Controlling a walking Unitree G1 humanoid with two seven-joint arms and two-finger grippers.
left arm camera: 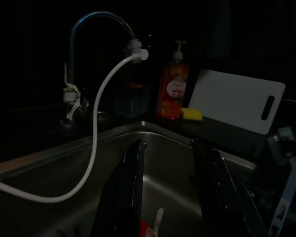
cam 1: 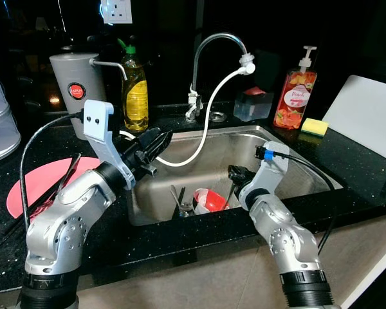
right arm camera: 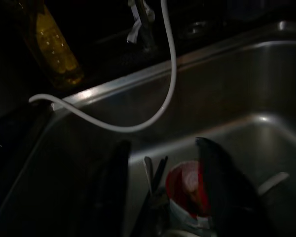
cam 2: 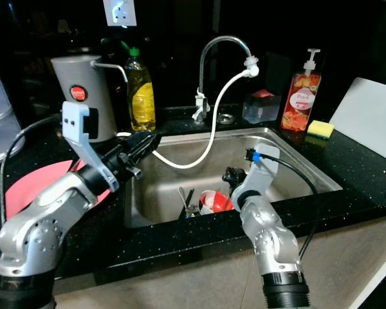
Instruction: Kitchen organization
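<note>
The robot is standing in front of a steel sink that is set in a black speckled counter. Inside the sink, near the front wall, a red cup is lying together with some metal cutlery.

The left gripper is hanging over the left rim of the sink, and its two black fingers are standing apart with nothing between them. The right gripper is held about level above the sink, higher than the red cup; its fingers are also spread open, and the cup is showing between them without being gripped.

A white hose is running from the end of the curved tap down across the basin to the left rim. On the counter behind the sink, a bottle of yellow liquid is standing next to a grey kettle, and a pump bottle of orange soap is standing near a yellow sponge. A white cutting board is leaning at the far right. A pink plate with dark chopsticks across it is lying on the counter at the left.
</note>
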